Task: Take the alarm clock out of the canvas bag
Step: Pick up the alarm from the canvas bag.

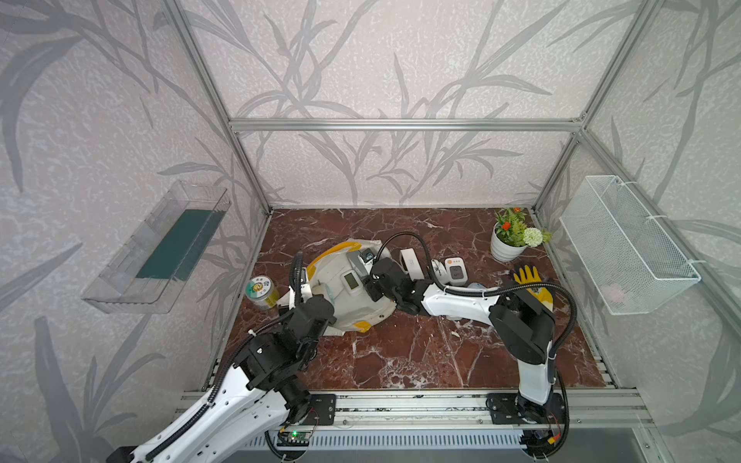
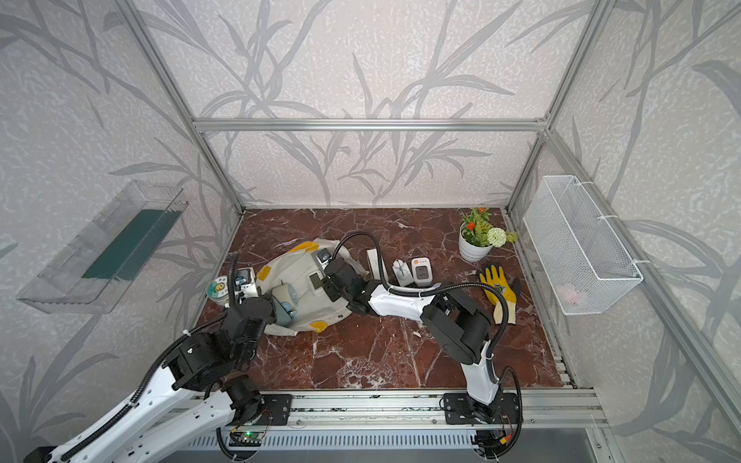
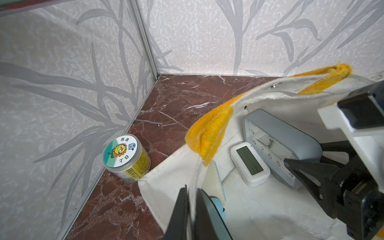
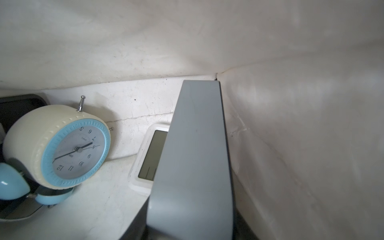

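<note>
The cream canvas bag [image 1: 361, 312] [image 2: 320, 308] lies on the marble table with its mouth held open. My left gripper [image 3: 191, 190] [image 1: 306, 286] is shut on the bag's rim [image 3: 193, 172] near a yellow handle patch [image 3: 207, 133]. Inside stands a grey square alarm clock [image 3: 276, 135] [image 4: 197, 155] [image 1: 355, 259]. My right gripper [image 3: 305, 154] [image 1: 367, 276] reaches into the bag and is shut on this clock, a finger on each side. A white digital clock [image 3: 249, 162] [image 4: 151, 155] and a round cream-and-blue alarm clock [image 4: 62, 149] [image 2: 286, 298] also lie in the bag.
A printed can [image 1: 262, 292] stands left of the bag by the wall. Right of the bag are a white box [image 1: 411, 262], a small white timer [image 1: 457, 270], a yellow glove [image 1: 531, 280] and a flower pot [image 1: 509, 238]. A wire basket [image 1: 625, 244] hangs on the right wall.
</note>
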You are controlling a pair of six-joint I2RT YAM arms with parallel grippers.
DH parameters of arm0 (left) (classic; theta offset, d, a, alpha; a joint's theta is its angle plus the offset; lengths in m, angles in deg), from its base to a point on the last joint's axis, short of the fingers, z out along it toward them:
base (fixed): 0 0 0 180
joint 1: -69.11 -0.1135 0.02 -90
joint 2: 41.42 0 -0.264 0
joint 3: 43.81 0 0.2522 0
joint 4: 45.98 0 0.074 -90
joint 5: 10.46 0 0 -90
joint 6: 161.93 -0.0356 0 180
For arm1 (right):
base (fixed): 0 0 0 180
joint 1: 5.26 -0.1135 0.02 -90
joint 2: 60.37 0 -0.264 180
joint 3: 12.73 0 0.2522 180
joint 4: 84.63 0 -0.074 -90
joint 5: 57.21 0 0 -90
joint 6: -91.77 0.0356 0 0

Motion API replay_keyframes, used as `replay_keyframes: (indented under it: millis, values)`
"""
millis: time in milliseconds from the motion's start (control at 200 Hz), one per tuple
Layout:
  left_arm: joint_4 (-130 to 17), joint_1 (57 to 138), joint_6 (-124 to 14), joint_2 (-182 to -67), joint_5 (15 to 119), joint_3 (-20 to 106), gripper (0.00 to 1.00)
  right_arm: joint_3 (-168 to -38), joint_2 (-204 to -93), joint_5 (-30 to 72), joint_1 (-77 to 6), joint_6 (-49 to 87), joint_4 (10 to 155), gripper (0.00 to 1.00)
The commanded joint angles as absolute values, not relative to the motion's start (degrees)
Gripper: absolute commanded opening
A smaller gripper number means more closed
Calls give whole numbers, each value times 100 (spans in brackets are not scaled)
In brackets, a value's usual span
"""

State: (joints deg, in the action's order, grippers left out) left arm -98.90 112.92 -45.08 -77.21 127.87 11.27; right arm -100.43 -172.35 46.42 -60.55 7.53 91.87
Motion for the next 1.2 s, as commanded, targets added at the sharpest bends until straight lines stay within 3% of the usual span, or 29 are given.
replay_keyframes:
  millis: [0, 425, 1195]
  values:
    - [-10080, 11270, -4286, -7790, 13029, 1331, 0, -9919, -16903, 4592, -6129, 683, 9129, 27]
    - [-10305, 11253, -4044, -7884, 13148, 1398, 0, -9607, -16430, 4737, -6197, 718, 9133, 20]
    - [-10404, 11209, -3976, -7909, 13150, 1410, 0, -9018, -15266, 4688, -6257, 718, 8870, 18]
